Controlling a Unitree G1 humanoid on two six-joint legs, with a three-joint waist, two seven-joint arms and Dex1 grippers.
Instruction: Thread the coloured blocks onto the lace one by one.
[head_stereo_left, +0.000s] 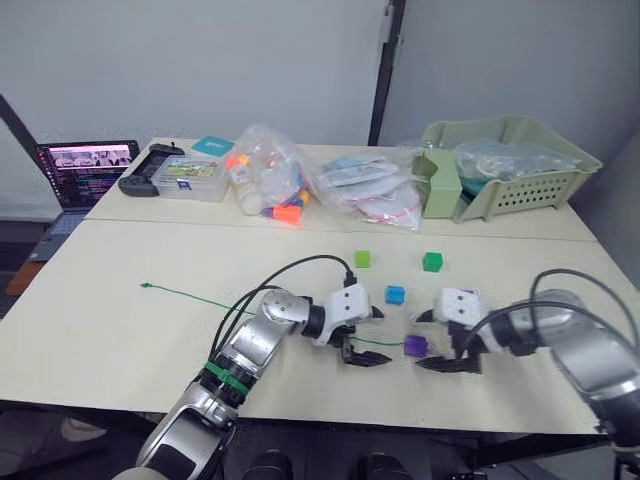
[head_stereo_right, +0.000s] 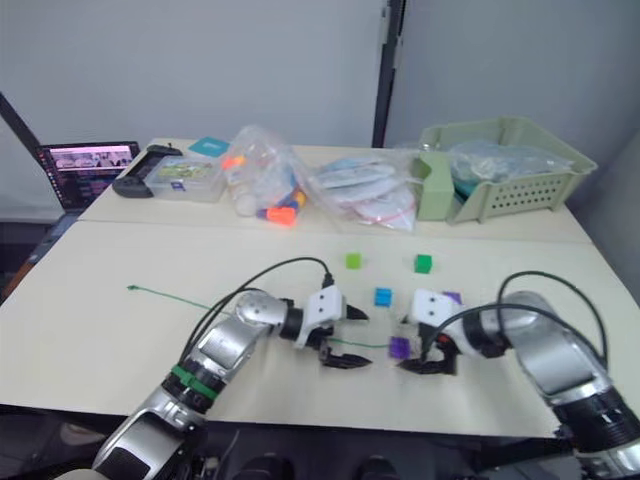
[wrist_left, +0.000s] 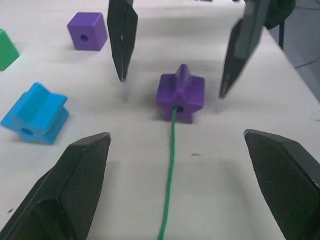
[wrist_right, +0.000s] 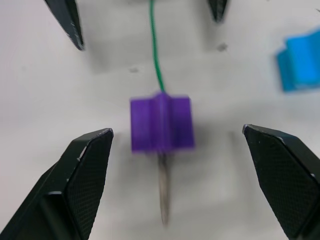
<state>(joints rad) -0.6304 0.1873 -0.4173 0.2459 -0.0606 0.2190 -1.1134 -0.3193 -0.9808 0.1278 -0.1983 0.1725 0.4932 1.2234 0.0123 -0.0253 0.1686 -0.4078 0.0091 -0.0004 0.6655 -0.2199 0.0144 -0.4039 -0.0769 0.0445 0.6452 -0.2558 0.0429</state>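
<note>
The lace (head_stereo_left: 200, 299) runs across the table from my left side into the purple block (head_stereo_left: 415, 346), which sits between my left gripper (head_stereo_left: 363, 354) and my right gripper (head_stereo_left: 452, 362); the blue block (head_stereo_left: 395, 294) lies just beyond them. From my left wrist, my fingers are spread wide, holding nothing, and the cord enters the block's hole straight ahead, between my tips. From my right wrist, my fingers are likewise spread and empty, and the pale tip (wrist_right: 163, 195) pokes out of the block toward me, centred between them. I judge the step is pulling the tip through: I should close my right fingers on the tip, not the block, and draw gently.
</note>
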